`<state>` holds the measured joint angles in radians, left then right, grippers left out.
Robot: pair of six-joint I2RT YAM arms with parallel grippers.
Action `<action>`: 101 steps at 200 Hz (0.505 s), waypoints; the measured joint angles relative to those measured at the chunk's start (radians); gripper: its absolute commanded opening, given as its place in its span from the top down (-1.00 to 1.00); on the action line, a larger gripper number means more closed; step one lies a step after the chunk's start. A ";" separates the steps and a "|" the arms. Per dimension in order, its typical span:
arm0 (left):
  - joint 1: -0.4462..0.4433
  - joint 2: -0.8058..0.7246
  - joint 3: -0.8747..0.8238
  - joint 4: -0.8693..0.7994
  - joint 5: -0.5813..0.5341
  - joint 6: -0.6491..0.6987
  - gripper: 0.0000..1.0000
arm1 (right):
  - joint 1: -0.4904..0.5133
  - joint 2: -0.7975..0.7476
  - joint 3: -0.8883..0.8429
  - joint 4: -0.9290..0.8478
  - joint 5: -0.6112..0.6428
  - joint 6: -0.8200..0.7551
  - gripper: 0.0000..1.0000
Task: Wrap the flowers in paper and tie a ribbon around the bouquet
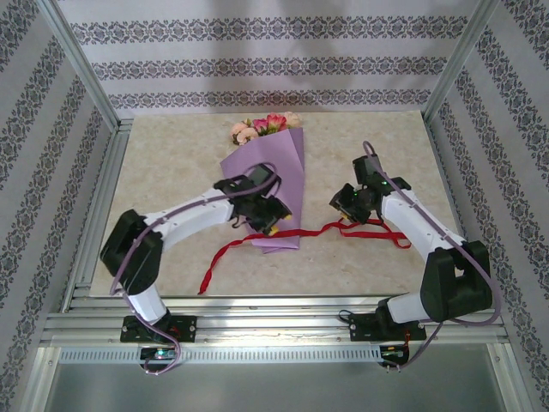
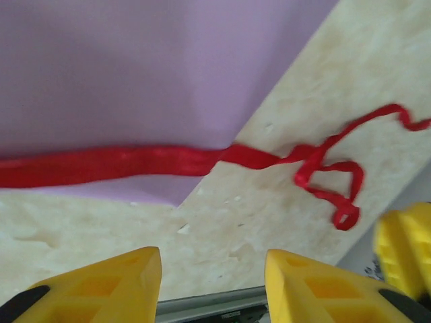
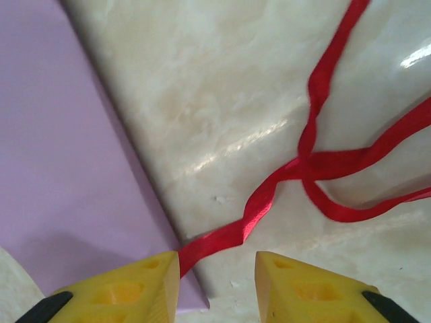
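Wrapping apparently finished; tying step in hand. Leftmost, loose end of ribbon (image 1: 221,255) on the worktop (image 1: 171,172), running up across the bouquet's (image 1: 276,156) narrow near end. Above that end, left hand (image 2: 212,259), fingers apart, gripping nothing. Bouquet mid-worktop, flowers (image 1: 268,125) at the far end. Just right of the paper (image 3: 60,168), right hand (image 3: 217,269) low over the ribbon, fingers apart, strand beside one fingertip, not pinched. Further right, slack loops. Next, probably: pinch a strand each side, cross and pull snug without dragging the bouquet.
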<state>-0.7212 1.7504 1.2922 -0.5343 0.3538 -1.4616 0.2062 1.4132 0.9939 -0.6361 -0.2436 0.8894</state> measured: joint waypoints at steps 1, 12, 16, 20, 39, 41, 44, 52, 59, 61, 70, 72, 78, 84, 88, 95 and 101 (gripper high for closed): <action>-0.001 0.003 0.000 0.000 -0.001 -0.004 0.10 | -0.002 0.000 0.000 0.000 0.000 0.001 0.28; -0.010 0.052 0.016 -0.001 -0.023 -0.056 0.10 | -0.019 0.002 0.000 0.000 -0.001 0.006 0.29; -0.010 0.072 0.024 -0.002 -0.032 -0.077 0.10 | -0.024 0.003 0.000 0.000 -0.002 0.007 0.29; -0.007 0.086 0.031 -0.002 -0.041 -0.091 0.10 | -0.028 0.004 0.000 0.000 -0.004 0.008 0.29; 0.003 0.134 0.041 -0.001 -0.070 -0.164 0.11 | -0.032 0.005 0.000 0.000 -0.008 0.014 0.29; 0.004 0.137 0.041 -0.001 -0.072 -0.171 0.11 | -0.032 0.005 0.000 0.000 -0.008 0.014 0.29; 0.005 0.140 0.040 0.000 -0.074 -0.183 0.11 | -0.032 0.005 0.000 0.000 -0.008 0.014 0.29; 0.005 0.144 0.037 0.002 -0.079 -0.210 0.10 | -0.033 0.005 0.000 0.000 -0.008 0.014 0.29; 0.005 0.144 0.031 0.004 -0.082 -0.230 0.11 | -0.034 0.005 -0.002 0.001 -0.010 0.014 0.29; 0.005 0.144 0.029 0.004 -0.083 -0.235 0.11 | -0.034 0.004 -0.002 0.001 -0.010 0.014 0.29; 0.005 0.143 0.021 0.010 -0.091 -0.256 0.11 | -0.034 0.002 -0.006 0.003 -0.011 0.014 0.30; 0.005 0.143 0.018 0.012 -0.094 -0.261 0.11 | -0.034 0.001 -0.007 0.003 -0.011 0.014 0.30; 0.005 0.143 0.010 0.017 -0.098 -0.270 0.11 | -0.034 0.000 -0.010 0.003 -0.011 0.014 0.30; 0.005 0.143 0.004 0.019 -0.101 -0.277 0.11 | -0.034 -0.001 -0.012 0.003 -0.011 0.014 0.30; 0.005 0.143 -0.001 0.021 -0.102 -0.281 0.12 | -0.034 -0.001 -0.013 0.003 -0.012 0.014 0.30; 0.008 0.143 -0.007 0.023 -0.103 -0.286 0.14 | -0.034 -0.001 -0.015 0.003 -0.012 0.014 0.30; 0.008 0.143 -0.012 0.024 -0.103 -0.290 0.16 | -0.034 -0.001 -0.017 0.003 -0.012 0.014 0.30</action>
<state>-0.7132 1.8938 1.2800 -0.5102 0.2512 -1.7515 0.1719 1.4124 0.9768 -0.6327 -0.2554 0.9035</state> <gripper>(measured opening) 0.438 0.351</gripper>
